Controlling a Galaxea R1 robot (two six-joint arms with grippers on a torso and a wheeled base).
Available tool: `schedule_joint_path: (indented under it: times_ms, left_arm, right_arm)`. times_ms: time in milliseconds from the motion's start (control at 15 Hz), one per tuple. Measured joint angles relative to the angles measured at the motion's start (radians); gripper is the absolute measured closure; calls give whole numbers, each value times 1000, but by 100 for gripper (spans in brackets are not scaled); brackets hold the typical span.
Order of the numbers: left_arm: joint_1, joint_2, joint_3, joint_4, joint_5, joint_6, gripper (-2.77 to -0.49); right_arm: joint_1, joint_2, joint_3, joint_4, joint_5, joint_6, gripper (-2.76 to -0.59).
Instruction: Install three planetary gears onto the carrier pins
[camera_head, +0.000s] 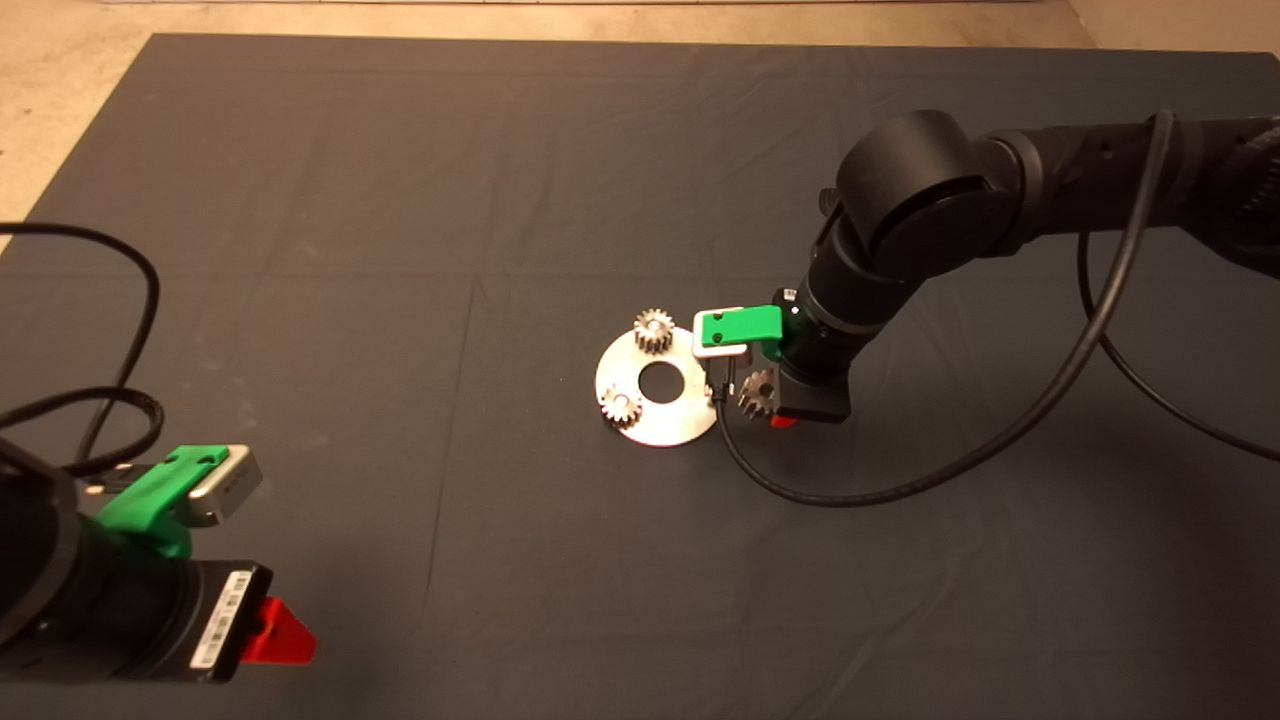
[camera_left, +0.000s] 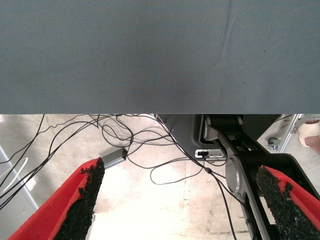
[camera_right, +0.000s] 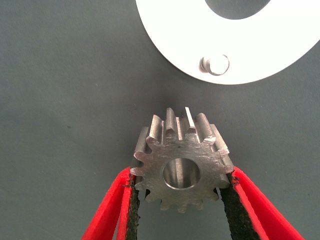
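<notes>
The shiny round carrier disc (camera_head: 660, 415) lies mid-mat with a large centre hole. Two planetary gears sit on its pins, one at the far edge (camera_head: 653, 331) and one at the left edge (camera_head: 620, 406). My right gripper (camera_head: 768, 405) is shut on the third gear (camera_head: 757, 392), just right of the disc. In the right wrist view the gear (camera_right: 181, 165) is pinched between the red fingers (camera_right: 112, 210), its bore facing the camera, with the free carrier pin (camera_right: 215, 65) on the disc (camera_right: 165, 30) just beyond it. My left gripper (camera_head: 275, 632) is parked open at the lower left.
A black cable (camera_head: 900, 485) loops from the right wrist across the mat below the disc. The left wrist view looks past the mat's edge (camera_left: 150, 75) at a floor with several cables (camera_left: 125, 135) and a black robot base (camera_left: 240, 150).
</notes>
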Motion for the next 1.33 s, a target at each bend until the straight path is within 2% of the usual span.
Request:
schedule_joint_path:
  times_ms: [400, 1067, 1333]
  left_arm:
    - [0, -4, 0, 0, 0, 0, -218]
    - [0, -14, 0, 0, 0, 0, -218]
    - [0, -14, 0, 0, 0, 0, -218]
  right_arm:
    - [0, 55, -50, 8, 1, -1, -101]
    - [-5, 68, -116, 2, 1, -15, -101]
    - [-20, 74, -125, -5, 1, -16, -102]
